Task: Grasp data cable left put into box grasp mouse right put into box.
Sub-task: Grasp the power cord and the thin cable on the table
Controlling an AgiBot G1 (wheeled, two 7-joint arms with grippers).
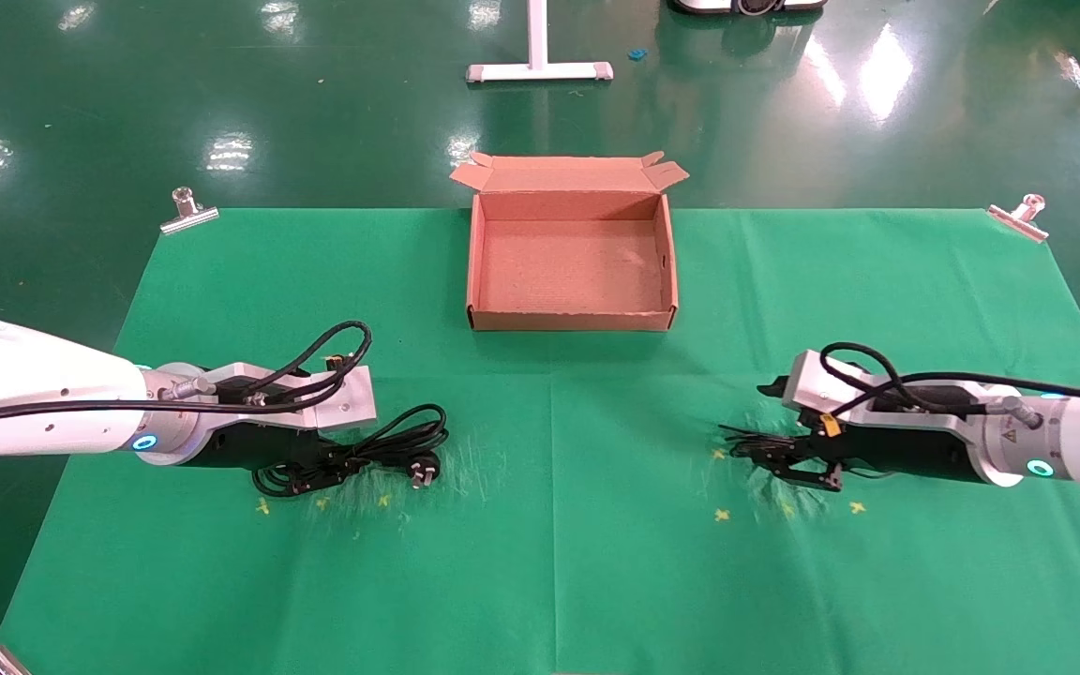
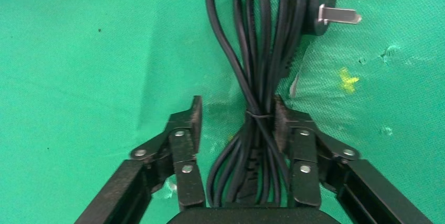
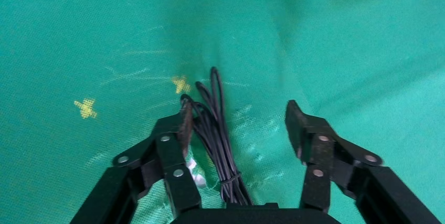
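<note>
Left gripper (image 2: 234, 124), fingers apart, is straddling the data cable (image 2: 257, 72) near the desk's left edge; it should be closing at the tie. Right gripper (image 3: 237, 124), also spread, is hovering over thin wire (image 3: 218, 135) w/ the mouse unseen. Box (image 1: 570, 323) at far edge.

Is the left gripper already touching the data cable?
Touching. Left wrist view: one finger of the open left gripper rests against the data cable; the other stands clear.

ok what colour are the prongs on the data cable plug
Silver metal, on a black plug of the data cable; clearest in the left wrist view.
</note>
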